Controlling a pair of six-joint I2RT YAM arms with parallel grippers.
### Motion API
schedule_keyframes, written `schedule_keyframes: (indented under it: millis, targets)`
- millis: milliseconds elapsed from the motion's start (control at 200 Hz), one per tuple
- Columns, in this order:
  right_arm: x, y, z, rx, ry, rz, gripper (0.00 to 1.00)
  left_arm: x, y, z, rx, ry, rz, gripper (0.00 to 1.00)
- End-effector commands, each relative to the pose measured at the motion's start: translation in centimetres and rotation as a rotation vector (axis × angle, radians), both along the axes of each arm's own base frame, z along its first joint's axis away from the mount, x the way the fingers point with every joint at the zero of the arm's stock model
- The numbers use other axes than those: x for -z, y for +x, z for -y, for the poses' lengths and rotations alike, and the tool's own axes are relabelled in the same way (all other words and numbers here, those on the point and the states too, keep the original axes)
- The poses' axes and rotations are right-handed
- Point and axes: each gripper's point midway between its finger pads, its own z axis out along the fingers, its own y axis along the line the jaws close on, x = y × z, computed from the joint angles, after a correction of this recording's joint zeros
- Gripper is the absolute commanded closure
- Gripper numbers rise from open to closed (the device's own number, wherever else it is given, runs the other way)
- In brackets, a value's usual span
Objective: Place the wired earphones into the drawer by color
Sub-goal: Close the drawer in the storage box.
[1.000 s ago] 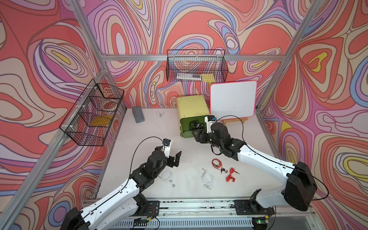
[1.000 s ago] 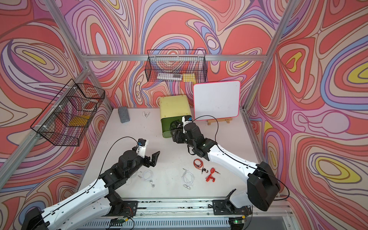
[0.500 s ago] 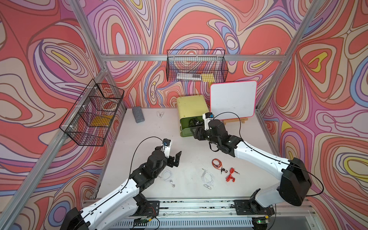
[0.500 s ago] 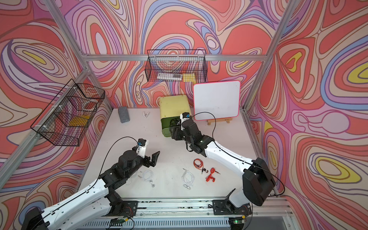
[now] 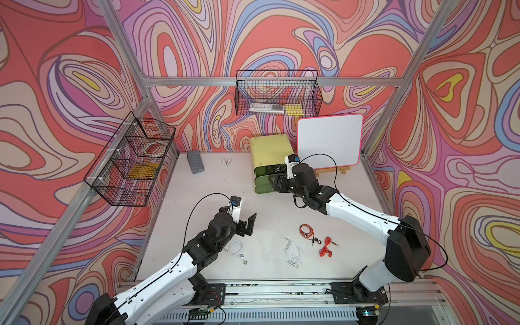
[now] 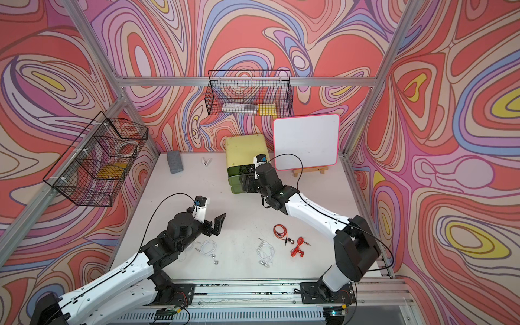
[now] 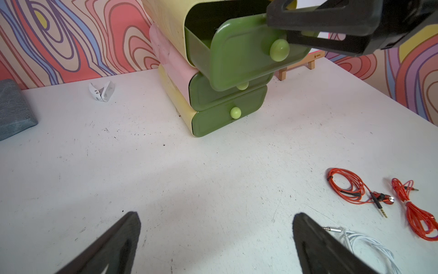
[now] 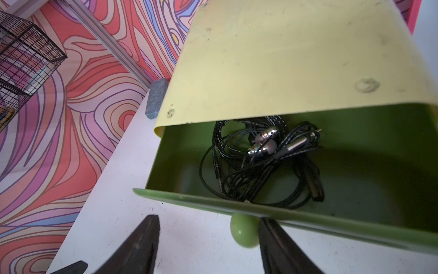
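The yellow drawer unit (image 5: 270, 150) stands at the back of the table with its top green drawer (image 8: 189, 197) pulled out. Black wired earphones (image 8: 260, 161) lie tangled inside it. My right gripper (image 8: 207, 219) is open at the drawer front; one finger touches the pale green knob (image 8: 244, 231). In both top views, two white earphone bundles (image 5: 236, 247) (image 5: 292, 251) and two red ones (image 5: 306, 230) (image 5: 326, 249) lie on the table near the front. My left gripper (image 7: 215, 225) hangs open and holds nothing, just behind the left white bundle (image 6: 208, 247).
A grey block (image 5: 194, 165) and a white clip (image 5: 226, 161) lie at the back left of the table. A whiteboard (image 5: 329, 140) on a wooden easel stands right of the drawer unit. Wire baskets hang on the left wall (image 5: 132, 160) and back wall (image 5: 277, 97).
My right gripper has moved back and slightly left, up to the top drawer's front. The left arm and the earphones on the table have not moved.
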Motion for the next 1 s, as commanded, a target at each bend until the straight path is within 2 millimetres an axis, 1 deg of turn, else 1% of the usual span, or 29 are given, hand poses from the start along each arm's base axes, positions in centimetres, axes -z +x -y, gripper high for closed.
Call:
schedule_keyframes:
  millis: [0, 536, 991]
  targets:
    - [-1.0, 1.2, -0.1, -0.002, 0.009, 0.034, 0.32, -0.6, 0.2, -0.2, -0.007, -0.005, 0.025, 0.01]
    - [-1.6, 4.1, -0.4, -0.007, 0.012, 0.058, 0.32, -0.6, 0.2, -0.4, -0.012, -0.004, 0.032, 0.01]
    - [-1.7, 5.7, -1.0, -0.017, 0.02, 0.065, 0.32, -0.5, 0.2, -0.4, -0.015, 0.001, 0.033, 0.01]
